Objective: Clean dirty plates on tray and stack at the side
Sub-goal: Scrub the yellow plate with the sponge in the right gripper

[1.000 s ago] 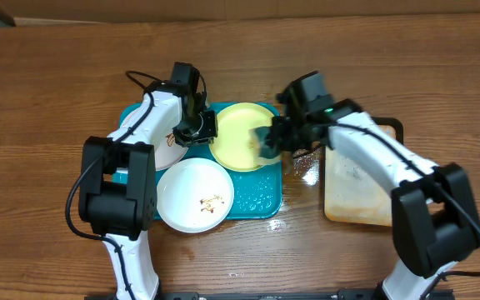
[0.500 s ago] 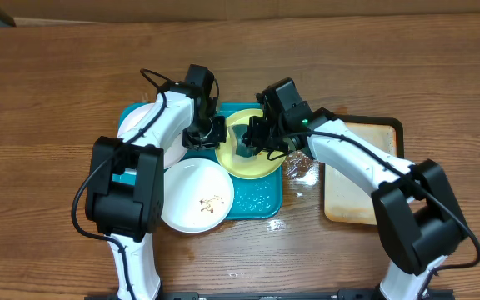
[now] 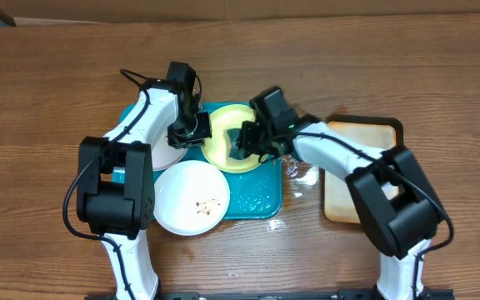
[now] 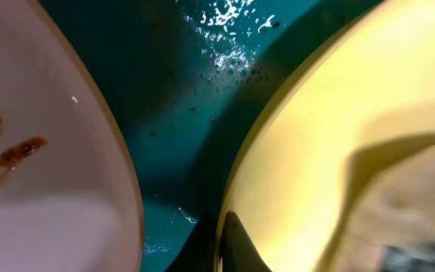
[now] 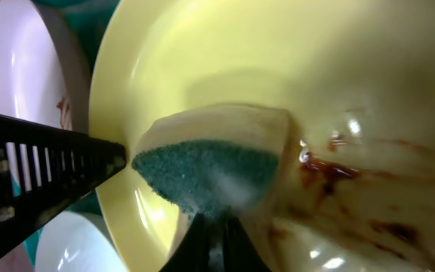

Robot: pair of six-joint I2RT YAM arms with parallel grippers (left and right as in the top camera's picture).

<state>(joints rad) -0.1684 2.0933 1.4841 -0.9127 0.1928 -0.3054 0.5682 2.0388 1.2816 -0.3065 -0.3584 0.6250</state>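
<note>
The yellow-green plate [image 3: 222, 133], one of three dirty plates, lies at the far side of the teal tray [image 3: 261, 198] in mid-scrub. The right gripper [image 3: 241, 150], clamped on a green sponge [image 5: 206, 172], works the bowl, while the left gripper [image 3: 196, 137] appears pinched on the rim. Brown smears [image 5: 338, 168] streak the wet surface, so the next pass should sweep over them. Two smeared white plates [image 3: 192, 197] wait alongside.

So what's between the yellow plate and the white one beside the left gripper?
Only bare, wet teal tray with small bubbles; the left wrist view shows it between white plate and yellow plate.
</note>
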